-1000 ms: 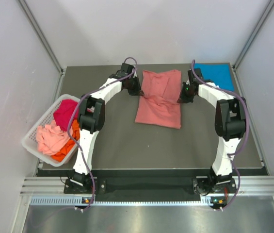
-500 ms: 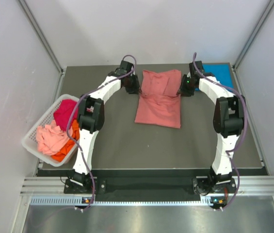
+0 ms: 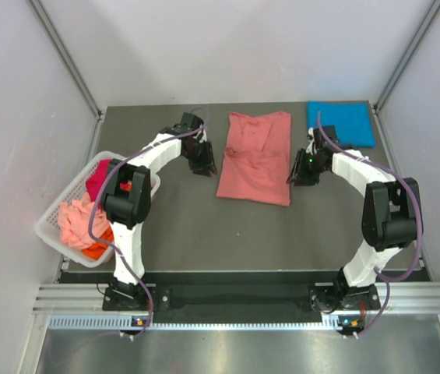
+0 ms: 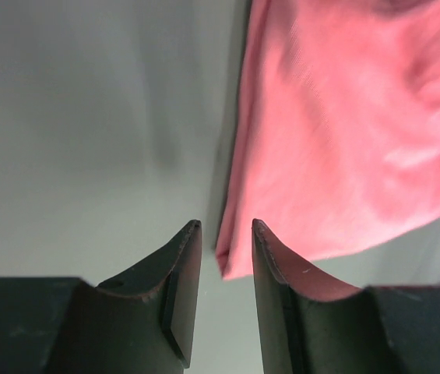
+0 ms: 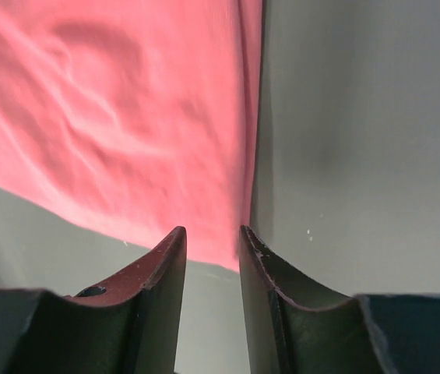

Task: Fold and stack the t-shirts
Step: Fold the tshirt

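Note:
A salmon-pink t-shirt [image 3: 255, 160] lies partly folded at the middle back of the table. It also shows in the left wrist view [image 4: 344, 132] and in the right wrist view [image 5: 126, 117]. A folded bright blue t-shirt [image 3: 341, 123] lies at the back right corner. My left gripper [image 3: 206, 166] is just left of the pink shirt, open and empty [image 4: 226, 234], with the shirt's near left corner ahead of its tips. My right gripper [image 3: 294, 174] is just right of the shirt, open and empty [image 5: 212, 238], with the shirt's right edge ahead of it.
A white slatted basket [image 3: 48, 226] stands at the table's left edge. It holds a magenta shirt [image 3: 99, 178], a pale pink shirt [image 3: 75, 222] and an orange shirt [image 3: 99, 248]. Grey walls stand close on both sides.
Both grippers have come off the pink shirt's side edges and moved toward the near side, a little away from it. The shirt now lies free.

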`<move>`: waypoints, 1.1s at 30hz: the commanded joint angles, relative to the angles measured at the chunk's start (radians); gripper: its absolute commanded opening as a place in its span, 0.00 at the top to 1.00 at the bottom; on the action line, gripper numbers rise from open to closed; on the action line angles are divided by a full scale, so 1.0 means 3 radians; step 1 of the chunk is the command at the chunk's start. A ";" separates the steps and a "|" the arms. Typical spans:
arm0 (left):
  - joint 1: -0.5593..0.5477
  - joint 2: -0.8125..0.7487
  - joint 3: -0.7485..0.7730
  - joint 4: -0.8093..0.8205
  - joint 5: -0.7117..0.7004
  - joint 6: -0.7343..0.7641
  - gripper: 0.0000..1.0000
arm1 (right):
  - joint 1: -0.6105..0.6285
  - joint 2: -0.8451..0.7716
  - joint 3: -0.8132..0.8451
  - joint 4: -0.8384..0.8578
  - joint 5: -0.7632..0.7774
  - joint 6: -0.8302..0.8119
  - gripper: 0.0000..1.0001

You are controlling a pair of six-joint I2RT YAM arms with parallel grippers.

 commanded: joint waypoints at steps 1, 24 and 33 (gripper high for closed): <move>-0.0028 -0.0189 -0.0320 0.0241 0.0289 0.0023 0.63 | -0.0022 -0.0204 -0.0233 0.0226 -0.0247 -0.0181 0.66; -0.0156 -0.0250 -0.1082 0.0534 0.0306 -0.0176 1.00 | -0.0032 -0.0521 -0.1113 0.0661 -0.0120 -0.0197 1.00; -0.0361 -0.0670 -0.1634 0.0600 0.0121 -0.0299 1.00 | -0.0037 -0.0971 -0.1624 0.0538 0.0213 -0.0094 1.00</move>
